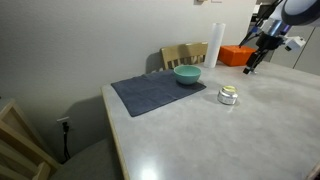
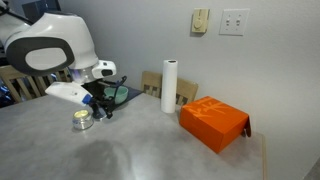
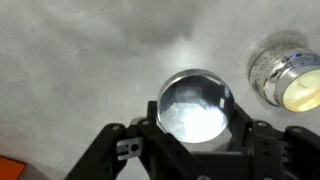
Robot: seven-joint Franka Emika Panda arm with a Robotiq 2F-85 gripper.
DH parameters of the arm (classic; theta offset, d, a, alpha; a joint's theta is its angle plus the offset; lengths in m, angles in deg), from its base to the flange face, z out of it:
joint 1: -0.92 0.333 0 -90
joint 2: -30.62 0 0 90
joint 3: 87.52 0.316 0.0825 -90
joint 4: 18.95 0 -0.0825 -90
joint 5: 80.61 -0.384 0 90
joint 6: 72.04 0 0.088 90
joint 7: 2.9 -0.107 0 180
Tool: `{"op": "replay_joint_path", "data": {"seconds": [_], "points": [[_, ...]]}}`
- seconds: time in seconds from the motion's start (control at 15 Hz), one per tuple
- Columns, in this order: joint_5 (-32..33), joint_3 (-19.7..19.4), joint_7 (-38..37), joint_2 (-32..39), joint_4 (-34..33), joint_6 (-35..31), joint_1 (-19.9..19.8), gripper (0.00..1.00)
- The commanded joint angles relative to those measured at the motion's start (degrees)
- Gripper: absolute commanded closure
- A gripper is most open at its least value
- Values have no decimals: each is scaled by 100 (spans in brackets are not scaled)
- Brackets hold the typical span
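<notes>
Currently the gripper [image 3: 196, 118] is clamping a round, shiny disc [image 3: 195, 98]. In the wrist view its fingers [image 3: 150, 118] are pressing on opposite sides of the disc's rim, with the jaws closed onto it. The disc is presenting its flat face to the wrist camera; it may be a lid, but the pictures are not settling that. Being round, it is showing no long axis, and the grip is running straight across its width.

The gripper and disc are hanging over the bare grey table [image 3: 70, 60], and I cannot tell whether the disc is touching the surface. The nearest other item is a small metal tin [image 3: 285, 72], standing upright with its top open and a pale filling showing. In the wrist view it is lying to the right of the gripper and slightly ahead, near the disc but apart from it. An exterior view agrees, with the tin [image 2: 82, 121] sitting just beside and below the gripper [image 2: 101, 110].

In an exterior view the orange box [image 1: 236, 56] is standing behind the gripper [image 1: 250, 68]. A teal bowl [image 1: 187, 75] is resting on a dark mat [image 1: 150, 95], well apart on the far side of the tin [image 1: 228, 96].
</notes>
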Motion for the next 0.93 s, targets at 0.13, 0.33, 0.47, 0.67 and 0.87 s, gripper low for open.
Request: {"op": "replay_joint_path", "data": {"seconds": [0.13, 0.33, 0.47, 0.67, 0.87], "points": [[448, -91, -239, 1094, -1154, 925, 104, 56], [750, -156, -523, 1558, -1710, 1381, 210, 56], [857, -165, -626, 1848, -2037, 1579, 243, 56], [960, -193, -735, 2208, -2430, 1737, 288, 56], [985, -164, -755, 2356, -2593, 1486, 295, 56]]}}
